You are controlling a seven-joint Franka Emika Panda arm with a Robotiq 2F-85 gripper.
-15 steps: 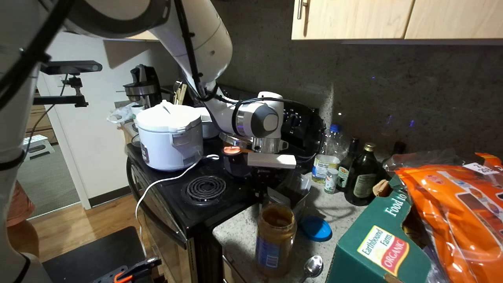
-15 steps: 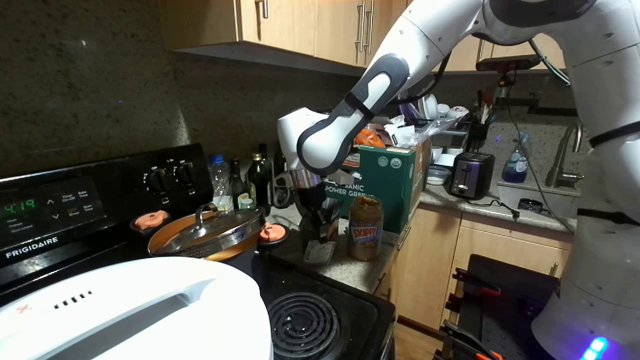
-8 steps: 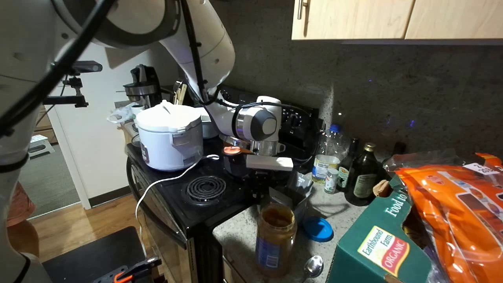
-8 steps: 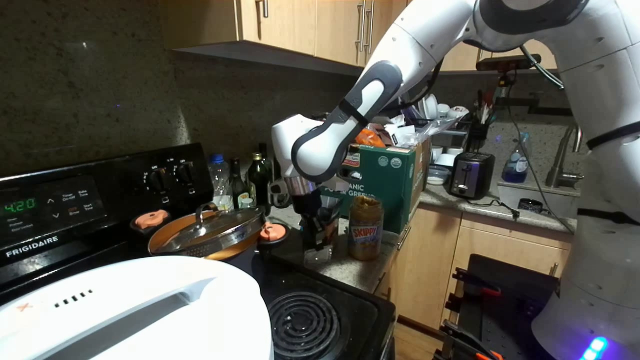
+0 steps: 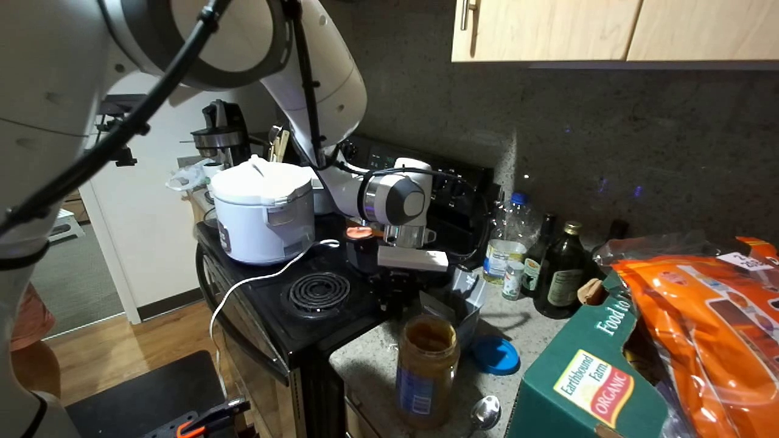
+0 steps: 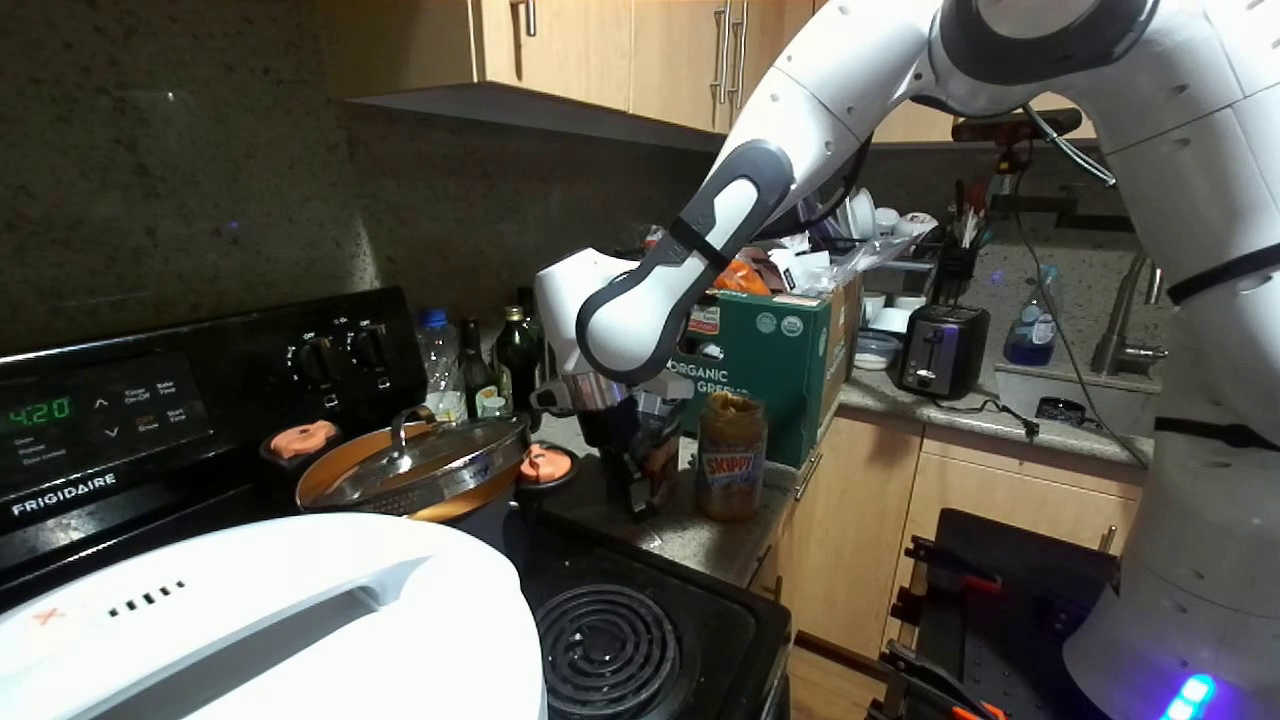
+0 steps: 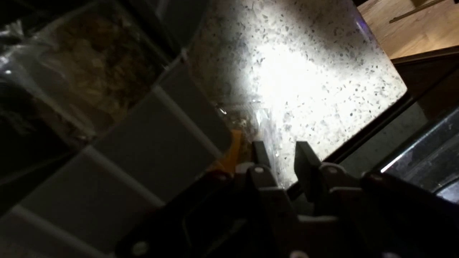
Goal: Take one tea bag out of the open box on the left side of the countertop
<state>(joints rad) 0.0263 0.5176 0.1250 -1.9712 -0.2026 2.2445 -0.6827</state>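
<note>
Gripper (image 7: pixel 280 150) narrowly parted | lower than 1 s ago | clear packet (image 7: pixel 263 125) beneath, on countertop (image 7: pixel 344 68)

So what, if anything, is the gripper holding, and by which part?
Nothing: the gripper is open in the wrist view, and speckled countertop shows between its jaws; whether the clear packet touches one, I can't tell.
</note>
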